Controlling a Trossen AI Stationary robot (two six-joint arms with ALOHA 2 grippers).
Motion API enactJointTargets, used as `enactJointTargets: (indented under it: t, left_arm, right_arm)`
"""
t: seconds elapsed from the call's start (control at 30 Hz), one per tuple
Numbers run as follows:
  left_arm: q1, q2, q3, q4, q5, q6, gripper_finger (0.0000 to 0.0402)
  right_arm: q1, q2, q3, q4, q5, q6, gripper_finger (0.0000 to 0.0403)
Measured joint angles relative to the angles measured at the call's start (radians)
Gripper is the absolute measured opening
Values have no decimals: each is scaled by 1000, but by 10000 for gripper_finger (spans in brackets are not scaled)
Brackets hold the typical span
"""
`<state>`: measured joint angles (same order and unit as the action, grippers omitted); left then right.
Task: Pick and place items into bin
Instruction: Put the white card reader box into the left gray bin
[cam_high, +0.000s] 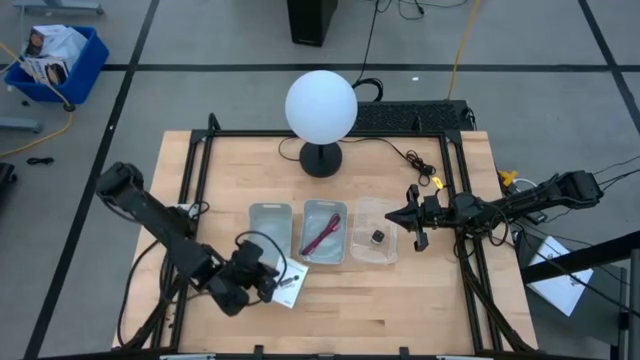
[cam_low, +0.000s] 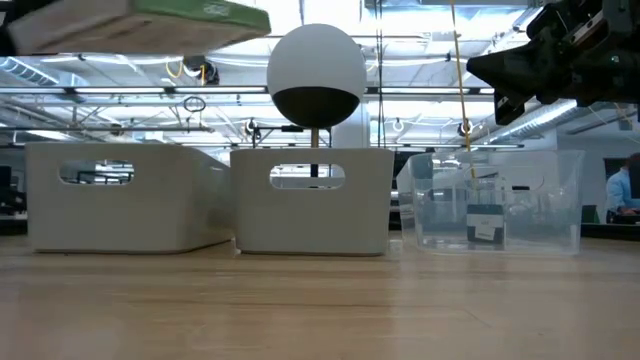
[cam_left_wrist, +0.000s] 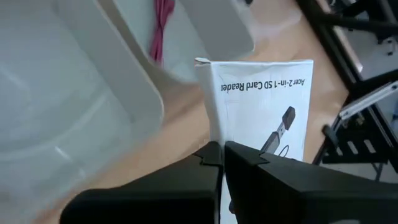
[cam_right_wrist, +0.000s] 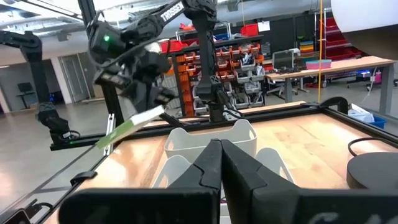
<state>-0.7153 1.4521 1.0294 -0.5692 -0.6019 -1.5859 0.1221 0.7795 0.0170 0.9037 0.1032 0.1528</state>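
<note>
My left gripper (cam_high: 268, 283) is shut on the white card (cam_high: 290, 288), printed "Acer 2-in-1 SD Card Reader" (cam_left_wrist: 261, 106), near the table's front, in front of the left grey bin (cam_high: 270, 230). The dark red cord bundle (cam_high: 322, 236) lies in the middle grey bin (cam_high: 343, 252). The tiny black cube (cam_high: 378, 237) sits on the floor of the clear bin (cam_high: 362, 212). My right gripper (cam_high: 405, 215) hovers shut just right of the clear bin, touching nothing. My left gripper pinches the card between its two fingers at one edge (cam_left_wrist: 214, 134), slanting down and pointing toward the table's right. The card is lifted clear of the table (cam_right_wrist: 134, 127), tilted, and sticks out beyond the fingertips (cam_left_wrist: 242, 155).
Three bins stand in a row mid-table. A lamp with a white globe (cam_high: 320, 108) and black base (cam_high: 320, 160) stands behind them. A black frame (cam_high: 460, 190) and cables (cam_high: 415, 160) run along the table's sides. Bare wood lies in front of the bins (cam_low: 320, 300).
</note>
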Motion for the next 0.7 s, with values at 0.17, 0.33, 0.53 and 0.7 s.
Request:
enactJointTargets:
  t: [0.17, 0.33, 0.53, 0.7]
  left_arm:
    - [57, -82, 1, -61, -8, 95, 7]
    - [123, -163, 2, -213, -2, 88, 6]
    - [185, -225, 2, -411, 56, -2, 7]
    - [235, -238, 2, -429, 115, -17, 7]
  right_arm:
    - [0, 0, 0, -1, 0, 0, 0]
    - [0, 0, 0, -1, 0, 0, 0]
    - [0, 0, 0, -4, 0, 0, 0]
    - [0, 0, 0, -4, 0, 11, 0]
